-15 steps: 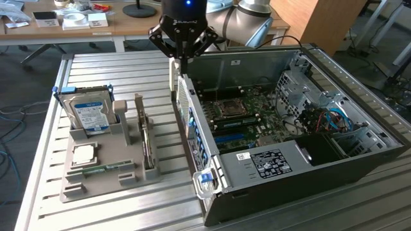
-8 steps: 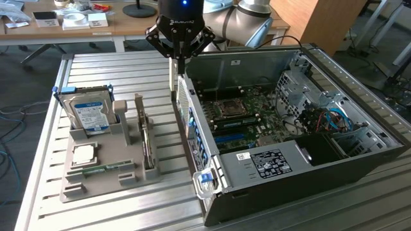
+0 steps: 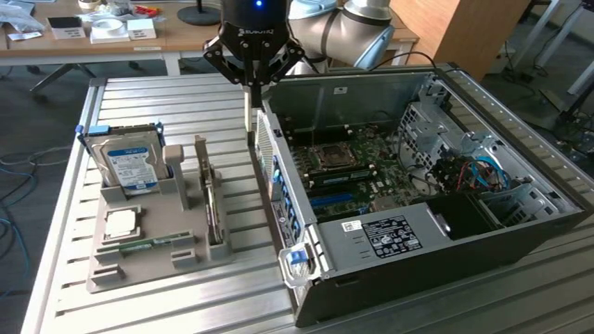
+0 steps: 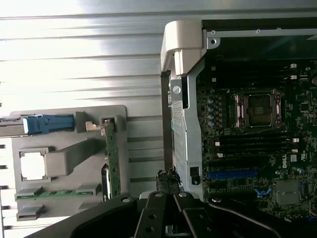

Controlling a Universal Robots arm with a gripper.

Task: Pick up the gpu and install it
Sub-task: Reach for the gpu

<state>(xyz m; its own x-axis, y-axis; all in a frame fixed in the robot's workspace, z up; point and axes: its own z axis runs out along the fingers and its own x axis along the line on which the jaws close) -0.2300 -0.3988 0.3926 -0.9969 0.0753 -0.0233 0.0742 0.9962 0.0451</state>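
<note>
**Card not picked up yet**

We see a big metal table (image 3: 167, 104) with long grooves. On it lies an open computer case (image 3: 483, 254), with its green board (image 3: 362, 163) facing up. Beside the case, on the exterior view's left, sits a gray tray (image 3: 139, 270) full of slots. A hard drive (image 3: 130, 163) with a blue label stands in one slot. The gpu (image 3: 211, 202) stands on its thin edge in another slot, near the case but not touching it. The claw (image 3: 250, 125) hangs above the edge of the case wall that faces the tray; its fingers are squeezed together and they hold nothing.

We think the pick-up step is the one in hand, and the card has not been grabbed. To lift it, the claw has to open up; it has to sit right over the thin card; it has to pinch the top edge straight, so the card does not tip in its slot.
</note>
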